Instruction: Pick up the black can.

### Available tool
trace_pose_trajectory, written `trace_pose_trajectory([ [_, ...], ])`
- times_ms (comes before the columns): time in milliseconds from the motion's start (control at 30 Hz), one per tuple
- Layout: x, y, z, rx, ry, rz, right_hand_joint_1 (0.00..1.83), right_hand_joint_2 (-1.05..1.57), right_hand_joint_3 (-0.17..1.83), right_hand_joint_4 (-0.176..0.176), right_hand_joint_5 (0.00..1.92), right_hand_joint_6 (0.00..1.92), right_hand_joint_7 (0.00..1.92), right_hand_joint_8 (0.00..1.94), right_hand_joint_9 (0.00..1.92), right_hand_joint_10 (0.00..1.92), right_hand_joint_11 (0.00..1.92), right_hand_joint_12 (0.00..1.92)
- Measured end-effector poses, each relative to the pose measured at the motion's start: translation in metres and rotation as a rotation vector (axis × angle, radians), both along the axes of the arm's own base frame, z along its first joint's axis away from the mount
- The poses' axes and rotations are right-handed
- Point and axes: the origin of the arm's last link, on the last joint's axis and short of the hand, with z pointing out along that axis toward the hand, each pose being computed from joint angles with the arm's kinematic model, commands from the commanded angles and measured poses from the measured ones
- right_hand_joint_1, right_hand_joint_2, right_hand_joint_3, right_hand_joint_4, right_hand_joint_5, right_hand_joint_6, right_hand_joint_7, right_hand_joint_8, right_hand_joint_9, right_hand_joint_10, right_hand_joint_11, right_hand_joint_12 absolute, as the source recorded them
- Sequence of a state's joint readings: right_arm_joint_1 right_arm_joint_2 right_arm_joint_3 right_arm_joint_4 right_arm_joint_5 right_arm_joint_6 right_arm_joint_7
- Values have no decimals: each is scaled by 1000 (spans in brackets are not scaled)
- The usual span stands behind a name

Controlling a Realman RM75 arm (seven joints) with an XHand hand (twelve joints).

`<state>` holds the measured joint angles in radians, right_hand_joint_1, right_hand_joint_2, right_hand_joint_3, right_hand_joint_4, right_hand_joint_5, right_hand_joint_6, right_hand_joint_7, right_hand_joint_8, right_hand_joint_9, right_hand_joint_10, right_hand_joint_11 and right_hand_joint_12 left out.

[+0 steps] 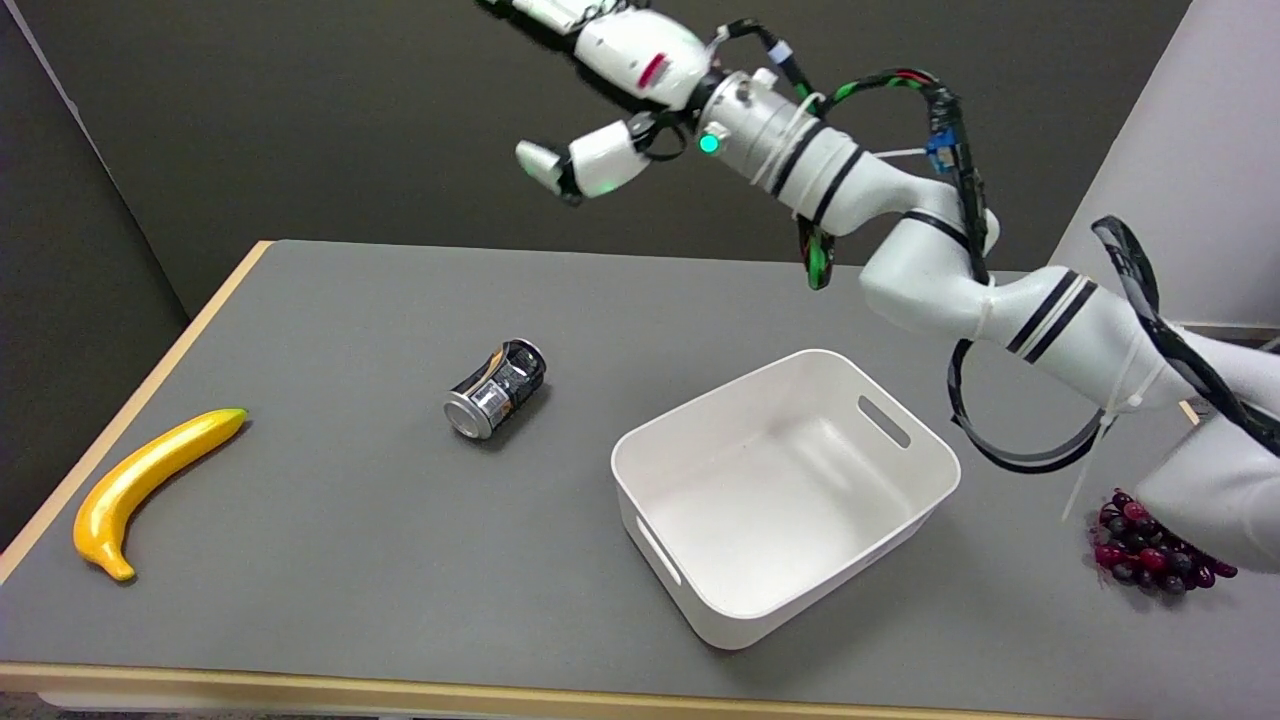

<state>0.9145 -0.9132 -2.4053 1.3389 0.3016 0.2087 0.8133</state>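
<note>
The black can (496, 388) lies on its side on the grey table (330, 300), left of centre, its silver end facing the near left. My right hand (610, 60) is high in the air beyond the table's far edge, well above and to the right of the can. The hand holds nothing; its thumb (580, 166) sticks out to the left, and its other fingers are cut off by the picture's top edge.
A white bin (935, 478) stands right of the can, with nothing in it. A yellow banana (145, 482) lies near the left edge. A bunch of dark red grapes (1150, 553) sits at the near right, beside my arm.
</note>
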Motion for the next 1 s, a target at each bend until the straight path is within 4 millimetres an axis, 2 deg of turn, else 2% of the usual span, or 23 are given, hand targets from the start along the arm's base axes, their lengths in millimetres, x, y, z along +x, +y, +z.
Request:
trace_pose_trajectory([
  [233, -13, 3, -21, 2, 95, -91, 644, 627, 936, 51, -1, -1, -1, 71, 26, 439, -1, 732],
  [300, -20, 4, -25, -6, 132, -109, 689, 628, 990, 44, -1, -1, -1, 61, 22, 449, -1, 699],
  [433, -34, 4, -29, -26, 202, -133, 622, 622, 983, 47, -1, -1, 1, 119, 23, 463, -1, 716],
  [533, -48, 2, -31, -44, 258, -152, 745, 618, 1000, 35, 2, 26, 31, 109, 17, 485, -1, 686],
  [600, -58, 0, -32, -57, 294, -164, 648, 643, 955, 38, -1, 67, 8, 196, 33, 468, -1, 702],
  [667, -67, -2, -33, -66, 325, -173, 681, 631, 1006, 37, -1, 110, 25, 166, 27, 497, -1, 716],
  [1000, -109, -8, -41, -89, 451, -198, 680, 631, 1007, 39, -1, 108, 30, 174, 32, 507, -1, 739],
])
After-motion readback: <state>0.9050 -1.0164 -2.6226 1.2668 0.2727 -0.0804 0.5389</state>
